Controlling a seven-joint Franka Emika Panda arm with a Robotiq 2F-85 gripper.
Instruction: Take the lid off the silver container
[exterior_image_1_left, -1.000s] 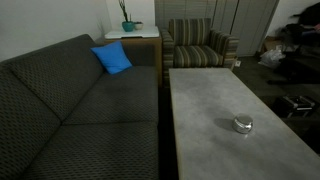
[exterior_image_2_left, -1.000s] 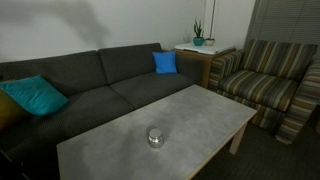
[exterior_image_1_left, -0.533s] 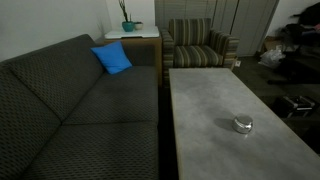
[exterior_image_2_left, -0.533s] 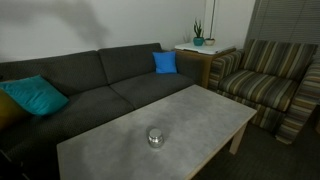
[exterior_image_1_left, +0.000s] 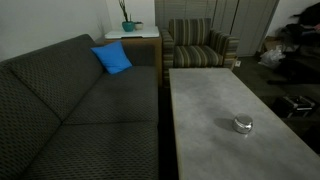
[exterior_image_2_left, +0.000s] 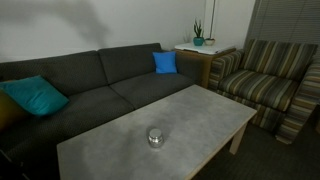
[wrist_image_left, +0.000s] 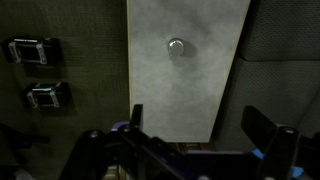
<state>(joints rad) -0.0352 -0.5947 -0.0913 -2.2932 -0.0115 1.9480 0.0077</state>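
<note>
The silver container (exterior_image_1_left: 243, 125) is a tiny shiny round pot standing on the grey coffee table (exterior_image_1_left: 215, 100). It also shows in an exterior view (exterior_image_2_left: 155, 138) and, from far above, in the wrist view (wrist_image_left: 177, 46). Its lid (exterior_image_1_left: 243, 121) sits on top of it. My gripper (wrist_image_left: 195, 125) is open and empty, high above the table's near end, far from the container. The arm does not show in either exterior view.
A dark grey sofa (exterior_image_2_left: 90, 90) runs along the table, with a blue cushion (exterior_image_1_left: 112, 58) and a teal cushion (exterior_image_2_left: 34, 96). A striped armchair (exterior_image_2_left: 265, 85) stands at the table's end. A side table with a potted plant (exterior_image_2_left: 198, 40) stands behind. Dark boxes (wrist_image_left: 30, 50) lie on the floor.
</note>
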